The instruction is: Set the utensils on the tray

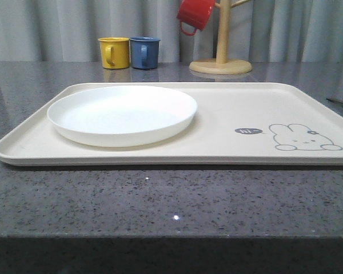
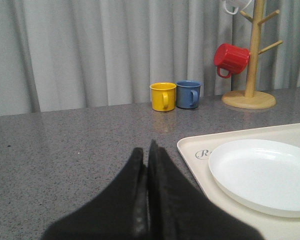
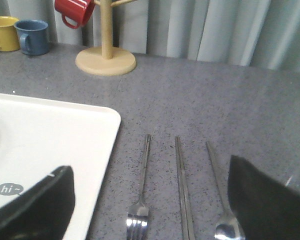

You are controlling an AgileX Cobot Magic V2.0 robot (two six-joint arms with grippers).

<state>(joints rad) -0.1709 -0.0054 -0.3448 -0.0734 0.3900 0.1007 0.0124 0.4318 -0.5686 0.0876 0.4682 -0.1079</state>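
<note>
Looking across my feeds, I am seeing the grey speckled stone surface (image 1: 160, 200), polished enough to catch small glints, running back to a pleated grey curtain (image 2: 90, 50). Sitting on it is the tray (image 1: 228, 114), a large cream rectangle with rounded corners and a low raised rim, matte, carrying a grey rabbit drawing (image 1: 303, 138) and a small "hi" bubble (image 1: 248, 131). The plate (image 1: 123, 114), round, shallow and glossy white, is resting on the tray's left half.

Behind the tray, a pale wooden mug tree (image 1: 221, 57) on a round base is holding a red mug (image 1: 195, 14); to its left a yellow mug (image 1: 114, 52) and a blue mug (image 1: 144, 52) are standing side by side, near touching.

On the bare surface just beside the tray's right edge, three slim shiny metal pieces are lying roughly parallel: the fork (image 3: 141, 200) nearest the tray, the chopsticks (image 3: 182, 190) in the middle as a tight pair, the spoon (image 3: 217, 190) farthest.

My left gripper (image 2: 149, 155) is hovering over the surface left of the tray, its black fingers pressed together with nothing between them. My right gripper (image 3: 150, 200) is poised over the cutlery, its black fingers spread wide, straddling all three pieces.
</note>
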